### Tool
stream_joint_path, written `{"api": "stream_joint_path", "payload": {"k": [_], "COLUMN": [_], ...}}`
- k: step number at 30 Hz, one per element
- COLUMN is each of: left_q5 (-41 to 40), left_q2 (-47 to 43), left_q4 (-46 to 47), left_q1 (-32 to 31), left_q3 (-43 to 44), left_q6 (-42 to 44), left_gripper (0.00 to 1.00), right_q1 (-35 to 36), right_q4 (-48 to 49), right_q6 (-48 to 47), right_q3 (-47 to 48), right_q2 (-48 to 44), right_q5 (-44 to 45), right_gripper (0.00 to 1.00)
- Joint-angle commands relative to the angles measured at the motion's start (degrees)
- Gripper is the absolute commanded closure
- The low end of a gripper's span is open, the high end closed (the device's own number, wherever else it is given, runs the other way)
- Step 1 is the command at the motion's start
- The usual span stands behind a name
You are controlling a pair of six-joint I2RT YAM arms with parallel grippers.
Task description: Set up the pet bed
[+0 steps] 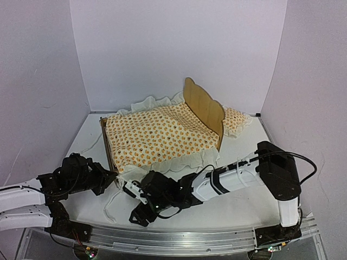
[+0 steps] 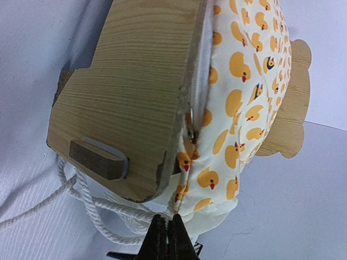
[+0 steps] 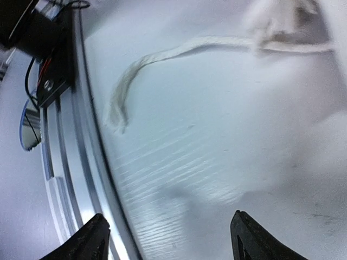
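Black left jaws point(image 2: 167, 238): clenched, tips meeting at the lower hem of the bedding point(image 2: 244, 97), just below the footboard point(image 2: 130, 92). Whether a fold of cloth is nipped between them cannot be told. White cord point(image 2: 97, 219) loops on the surface just beside them, under the footboard.

Black right jaws point(image 3: 168, 216): released, spread wide, nothing between. They hang low over bare surface point(image 3: 217, 135) near the front rail point(image 3: 81, 135); a loose cord end lies apart from them.

Plywood bed point(image 1: 203, 108): mid-surface, toward the back wall. Footboard faces the left arm; eared headboard point(image 2: 293, 108) stands upright at the far end.

Duck-print bedding, white-ruffled: laid on the frame from footboard to headboard, ruffle spilling over the near side.

Matching pillow point(image 1: 234, 120): on the surface behind the headboard, outside the frame.

Progress, as a judgement: well along. The bedding is on the frame. What appears left is bringing the pillow onto the bed, squaring the corner at the footboard, and tidying the cord.
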Motion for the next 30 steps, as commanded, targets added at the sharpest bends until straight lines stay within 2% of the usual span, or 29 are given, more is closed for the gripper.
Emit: {"api": "stream_joint_path", "payload": {"k": [1, 9, 12, 19, 27, 30], "left_q5": [-2.19, -5.69, -7.11, -6.35, -7.29, -7.17], "left_q2": [-2.43, -2.43, -3.11, -3.98, -6.67, -7.69], "left_q4": [-1.18, -4.57, -7.02, -7.61, -9.75, -9.90], "left_q1": [-0.18, -0.18, -0.18, -0.18, -0.18, -0.18], "left_q3": [3.51, 4.45, 5.19, 4.61, 3.84, 2.27], "left_q6": [1.49, 2.80, 3.49, 2.51, -0.20, -2.23], "left_gripper": [1.00, 1.00, 1.00, 1.00, 1.00, 1.00], "right_q1": [2.64, 3.13, 3.20, 3.22, 3.31, 3.38], "right_q4": [-9.21, -11.32, -9.66, -8.33, -7.86, -8.53], "right_q6": [-7.89, -14.60, -18.54, -23.01, -22.94, -24.47], "right_q3": [9.14, 22.48, 24.18, 29.07, 36.45, 38.95], "right_q2": [2.73, 12.54, 14.38, 18.34, 23.49, 25.74], "right_q5": [1.22, 1.34, -0.58, -2.54, -1.68, -0.44], "right_gripper": [0.18, 0.15, 0.22, 0.22, 0.12, 0.15]}}
